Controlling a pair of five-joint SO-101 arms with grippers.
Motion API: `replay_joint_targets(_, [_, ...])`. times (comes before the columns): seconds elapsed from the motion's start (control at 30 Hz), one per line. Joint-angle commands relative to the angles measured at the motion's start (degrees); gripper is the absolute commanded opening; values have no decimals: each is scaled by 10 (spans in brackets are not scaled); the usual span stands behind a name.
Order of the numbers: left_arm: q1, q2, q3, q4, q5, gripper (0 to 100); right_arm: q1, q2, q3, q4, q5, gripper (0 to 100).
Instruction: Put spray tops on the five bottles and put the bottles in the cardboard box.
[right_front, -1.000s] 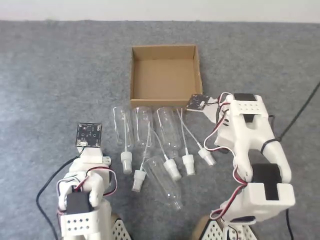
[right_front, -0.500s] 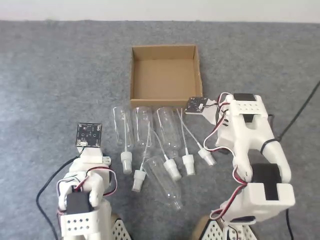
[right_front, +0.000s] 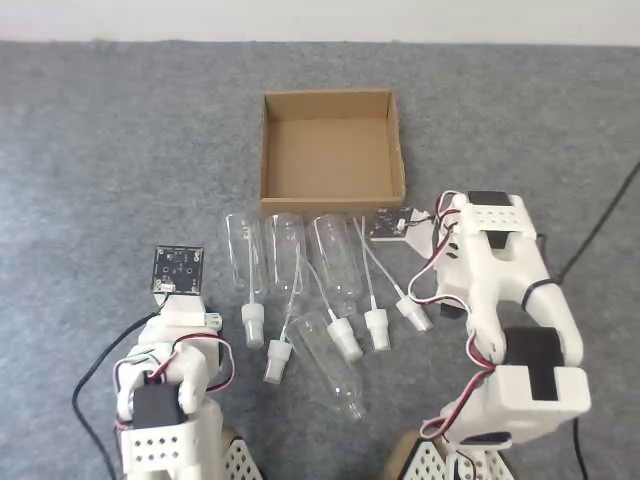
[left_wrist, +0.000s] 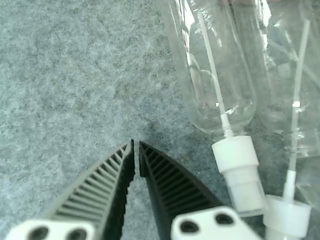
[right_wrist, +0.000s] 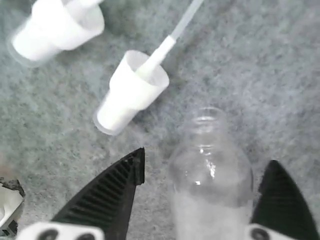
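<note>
Cut off at the edge of the right wrist view: most of the bottle (right_wrist: 210, 185) between the right gripper's (right_wrist: 206, 156) wide-apart fingers, and part of one spray top (right_wrist: 55, 30). Cut off in the left wrist view: the far ends of the other bottles (left_wrist: 215, 70) and the bottom of another spray top (left_wrist: 287, 217). Cut off low in the high view: the bases of the left arm (right_front: 165, 400) and the right arm (right_front: 510, 300).

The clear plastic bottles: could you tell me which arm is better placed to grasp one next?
Right, probably: the right tool is open, lined up over a clear uncapped plastic bottle; the left tool is shut.
</note>
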Motion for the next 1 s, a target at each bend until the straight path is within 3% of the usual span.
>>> replay_joint_targets(0.0, [-1, -12, -7, 4, -2, 15, 10, -7, -5, 2, 10, 244])
replay_joint_targets(0.17, [-1, -12, -7, 4, -2, 15, 10, -9, -10, 2, 8, 135])
replay_joint_targets(0.27, [-1, -12, -7, 4, -2, 15, 10, -14, -11, 4, -4, 128])
replay_joint_targets(0.43, [-1, -12, -7, 4, -2, 15, 10, -14, -36, 7, -88, 127])
replay_joint_targets(0.73, [-1, -12, -7, 4, -2, 15, 8, -10, -91, 2, -306, 128])
replay_joint_targets(0.97, [-1, -12, -7, 4, -2, 15, 6, -7, -76, -54, -381, 128])
